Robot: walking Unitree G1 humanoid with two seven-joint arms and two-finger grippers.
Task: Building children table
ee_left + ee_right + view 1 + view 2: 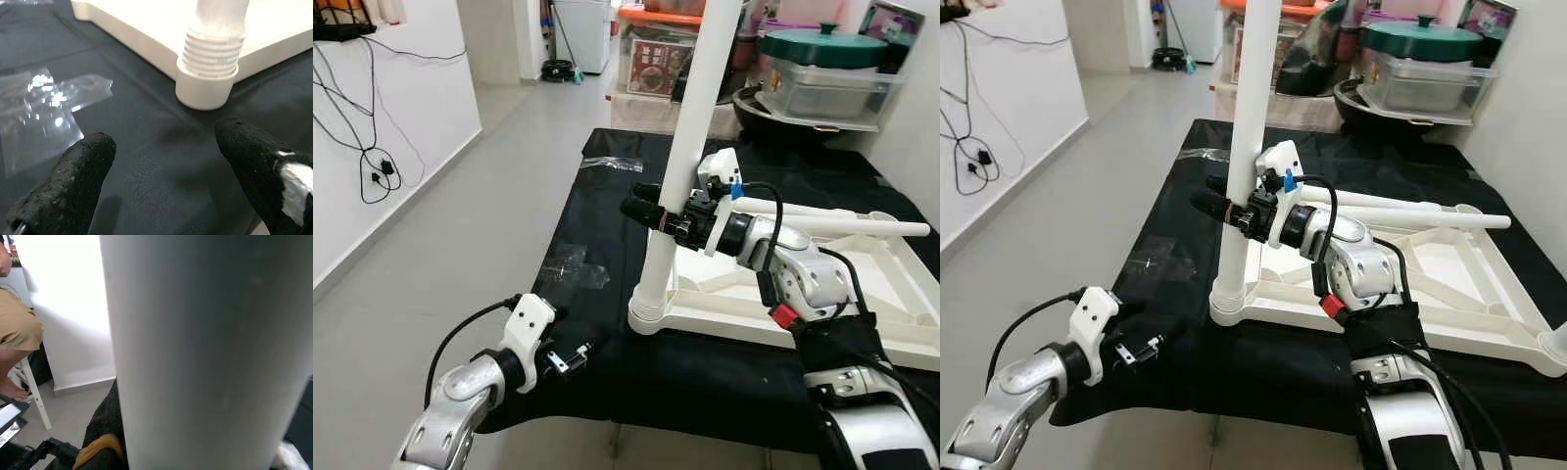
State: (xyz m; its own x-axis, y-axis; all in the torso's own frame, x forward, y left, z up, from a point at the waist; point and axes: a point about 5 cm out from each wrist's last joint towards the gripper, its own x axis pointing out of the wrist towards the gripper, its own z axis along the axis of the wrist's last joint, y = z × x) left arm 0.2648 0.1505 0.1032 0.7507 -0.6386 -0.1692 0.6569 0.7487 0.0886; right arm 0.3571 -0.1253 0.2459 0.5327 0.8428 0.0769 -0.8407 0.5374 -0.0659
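A white children's table top (pixel 901 294) lies upside down on a black cloth. One white leg (pixel 690 127) stands upright in the corner socket (pixel 651 313) nearest me, its threads (pixel 211 51) still showing above the socket. My right gripper (pixel 644 208) is shut around this leg at mid height; the leg (pixel 205 357) stands close before the right wrist camera. A second white leg (pixel 832 223) lies across the frame farther back. My left gripper (pixel 570 358) hovers low over the cloth's front left part, open, with nothing between its fingertips (pixel 73 171).
Clear plastic bags (pixel 573 262) lie on the cloth, another (pixel 612 164) near its far edge. Pots and containers (pixel 822 59) crowd the back right. Bare floor and a wall with cables (pixel 372 166) are to the left. A person's leg (pixel 17 333) is by the wall.
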